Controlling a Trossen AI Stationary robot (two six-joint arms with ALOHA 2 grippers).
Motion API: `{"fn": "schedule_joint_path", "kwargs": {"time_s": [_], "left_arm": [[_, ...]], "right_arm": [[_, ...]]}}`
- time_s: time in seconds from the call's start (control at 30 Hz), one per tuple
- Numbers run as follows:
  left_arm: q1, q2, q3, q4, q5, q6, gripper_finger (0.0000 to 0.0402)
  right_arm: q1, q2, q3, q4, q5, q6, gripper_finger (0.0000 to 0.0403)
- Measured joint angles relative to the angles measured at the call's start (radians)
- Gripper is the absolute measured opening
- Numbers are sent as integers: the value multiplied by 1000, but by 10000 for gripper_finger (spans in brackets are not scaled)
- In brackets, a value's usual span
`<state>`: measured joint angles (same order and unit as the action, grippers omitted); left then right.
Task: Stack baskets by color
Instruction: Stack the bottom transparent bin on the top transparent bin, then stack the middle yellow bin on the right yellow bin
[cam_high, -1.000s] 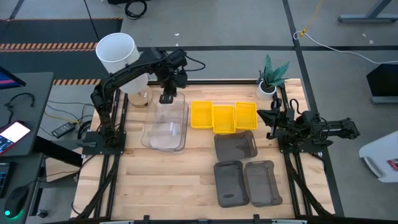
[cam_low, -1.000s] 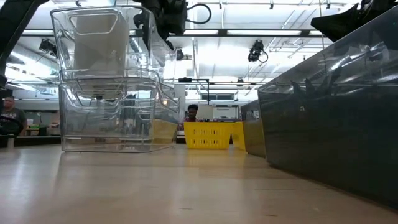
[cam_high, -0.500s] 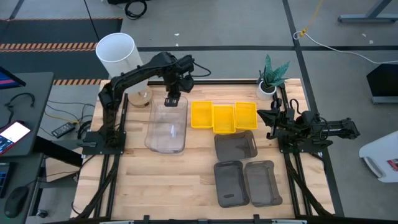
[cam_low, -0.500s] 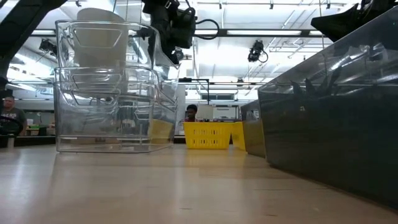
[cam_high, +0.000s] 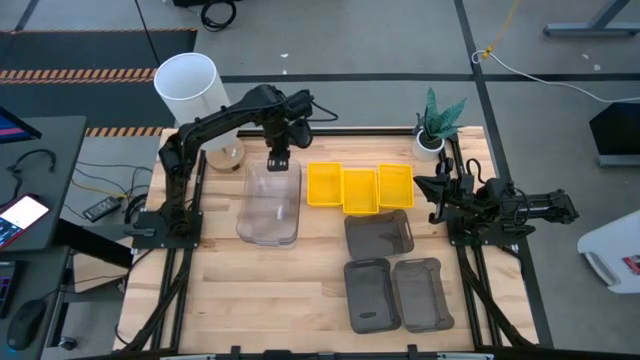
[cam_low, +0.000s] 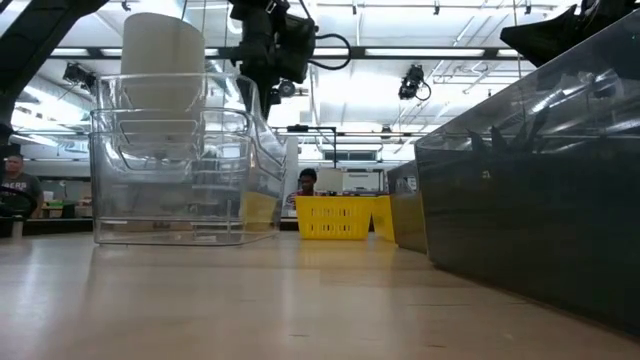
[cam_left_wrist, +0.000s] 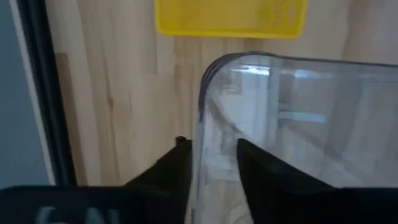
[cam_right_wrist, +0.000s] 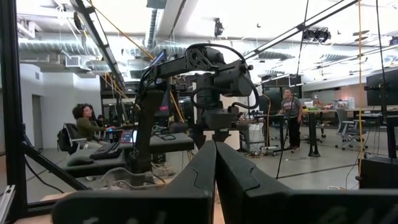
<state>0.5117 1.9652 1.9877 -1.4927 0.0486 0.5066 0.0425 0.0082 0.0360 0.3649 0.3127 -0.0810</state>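
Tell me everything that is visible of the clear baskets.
The clear baskets are see-through plastic bins with rounded corners, nested into one upright stack on the wooden table's left half, beside the yellow baskets. The left tool is at the stack's far end, its fingers either side of the end wall.

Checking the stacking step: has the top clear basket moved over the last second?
Yes. The top clear basket was skewed and riding high; it has swung toward the yellow baskets and dropped into the clear stack. The left gripper straddles its rim.
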Motion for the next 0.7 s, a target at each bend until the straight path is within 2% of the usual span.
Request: {"fn": "schedule_joint_path", "kwargs": {"time_s": [0.13,0.27,0.47,0.7], "left_arm": [[-1,0,0,9,-16,-5,186],[-18,0,0,74,30,-29,201],[-87,0,1,144,22,-79,190],[-207,-59,1,183,-13,-141,152]], "right_arm": [[0,0,0,0,0,0,16],[0,0,0,0,0,0,16],[0,0,0,0,0,0,16],[0,0,0,0,0,0,16]]}}
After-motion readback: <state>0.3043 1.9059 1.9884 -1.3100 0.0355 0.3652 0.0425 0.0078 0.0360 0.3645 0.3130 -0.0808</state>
